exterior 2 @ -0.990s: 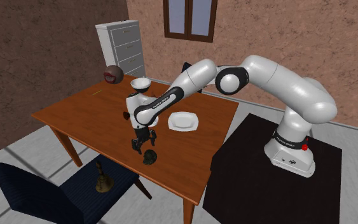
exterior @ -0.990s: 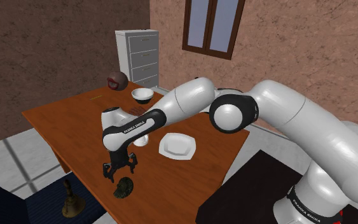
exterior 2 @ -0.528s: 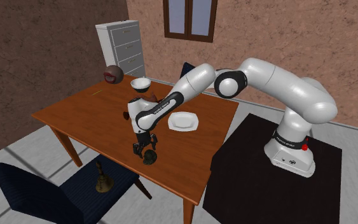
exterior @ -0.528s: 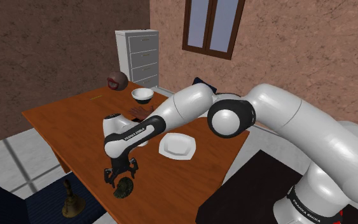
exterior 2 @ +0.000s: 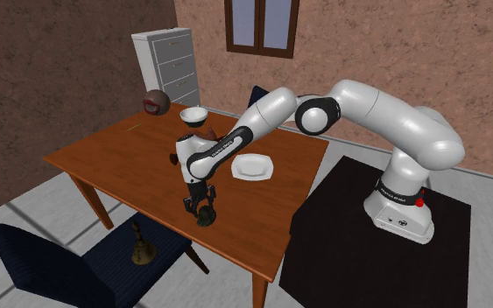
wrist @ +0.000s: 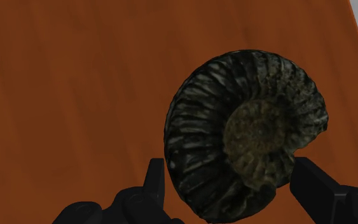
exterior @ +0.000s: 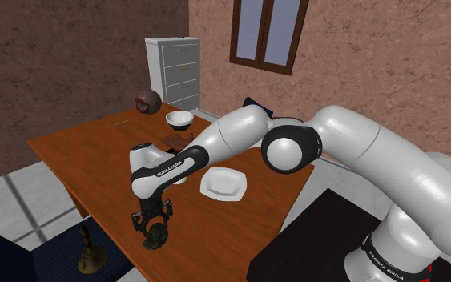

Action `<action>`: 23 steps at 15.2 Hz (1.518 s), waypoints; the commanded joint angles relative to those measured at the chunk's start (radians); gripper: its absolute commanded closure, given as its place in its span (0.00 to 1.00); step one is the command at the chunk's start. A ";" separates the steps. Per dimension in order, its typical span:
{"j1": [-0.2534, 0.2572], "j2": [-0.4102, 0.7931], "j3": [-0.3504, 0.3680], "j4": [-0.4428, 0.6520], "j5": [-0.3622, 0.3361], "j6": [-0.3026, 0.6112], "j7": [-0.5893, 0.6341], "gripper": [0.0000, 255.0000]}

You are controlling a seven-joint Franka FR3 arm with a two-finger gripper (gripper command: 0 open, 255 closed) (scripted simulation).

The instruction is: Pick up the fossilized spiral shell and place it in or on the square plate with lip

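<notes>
gripper (wrist: 228, 170): fingers spread, straddling the dark spiral shell (wrist: 247, 127) | position: flat on the table (exterior: 79, 148) near its edge, well apart from the white square plate (exterior: 223, 184) | risk: rounded rim may be squeezed sideways at closing and pushed off the edge

Around the shell: the fossil shell (wrist: 247, 130) lies on the table (exterior: 79, 152) close to its near edge; the gripper (wrist: 231, 191) has one finger (wrist: 155, 181) on each side of it, apart, with little slack.
Shell to plate: bare wood runs from the shell to the square white plate (exterior: 223, 184), farther in and toward the shoulder view's right.
Overhead: the arm's forearm (exterior: 195, 148) hangs across that stretch.
Far end: a white bowl (exterior: 179, 119) and a dark ball (exterior: 147, 102) stand well apart.
Below the near edge: a bell (exterior 2: 141, 249) on a dark blue chair (exterior 2: 60, 262).
</notes>
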 commanded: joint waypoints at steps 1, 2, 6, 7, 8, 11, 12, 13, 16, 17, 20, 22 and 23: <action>0.000 0.001 0.000 0.000 0.000 0.000 0.000 1.00; 0.000 0.001 0.000 0.001 0.000 0.000 0.000 1.00; 0.000 0.001 0.000 0.000 0.000 0.000 0.000 1.00; 0.000 0.000 0.000 -0.001 0.000 0.001 0.000 1.00; -0.002 -0.014 0.001 -0.013 0.001 -0.002 0.001 1.00; -0.008 -0.052 0.005 -0.043 0.003 -0.010 0.005 1.00; -0.009 -0.065 0.006 -0.052 0.004 -0.013 0.006 1.00; -0.011 -0.077 0.007 -0.061 0.004 -0.017 0.008 1.00; -0.016 -0.112 0.011 -0.085 0.007 -0.029 0.011 1.00; -0.018 -0.124 0.012 -0.092 0.008 -0.033 0.012 1.00; -0.022 -0.157 0.016 -0.110 0.010 -0.048 0.016 1.00; -0.025 -0.178 0.019 -0.121 0.012 -0.058 0.018 1.00; -0.026 -0.188 0.020 -0.126 0.013 -0.063 0.019 1.00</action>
